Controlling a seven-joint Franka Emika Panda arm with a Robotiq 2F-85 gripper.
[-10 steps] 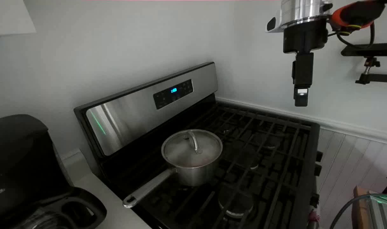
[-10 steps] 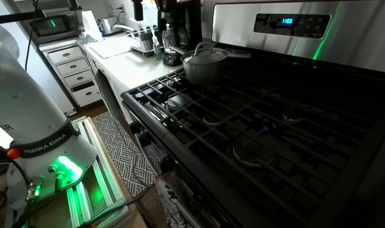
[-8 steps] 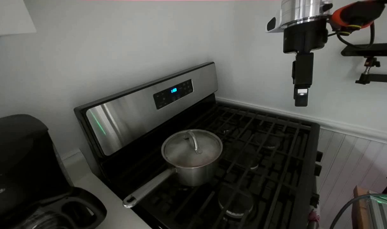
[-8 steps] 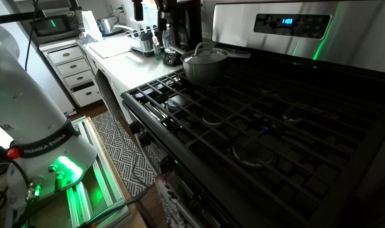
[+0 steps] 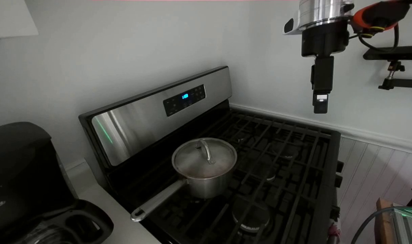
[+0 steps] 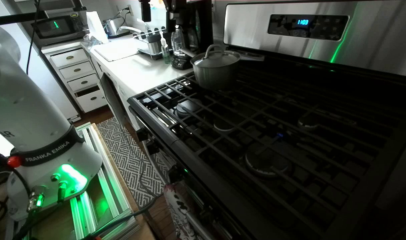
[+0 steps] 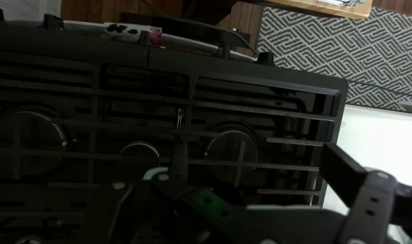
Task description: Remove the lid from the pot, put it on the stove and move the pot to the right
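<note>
The silvery lid (image 5: 189,162) with its arched handle sits on the pot (image 5: 209,188); both also show in an exterior view, the lid (image 6: 224,60) above the pot (image 6: 212,76). The pot stands upright on the black grates of the stove (image 5: 295,189), near the control panel. Its long handle points over the stove's edge toward the counter. My gripper (image 5: 320,103) hangs high above the stove, apart from the pot. Its two fingers stand wide apart with nothing between them, in an exterior view (image 6: 158,16) and in the wrist view (image 7: 260,166). The pot is partly in the wrist view.
A black coffee maker (image 5: 19,159) stands on the white counter (image 6: 132,71) beside the stove. A dish rack (image 6: 152,45) and a bottle (image 6: 165,51) are farther back. A patterned towel (image 6: 179,208) hangs on the oven handle. The control panel (image 5: 138,128) rises behind the grates.
</note>
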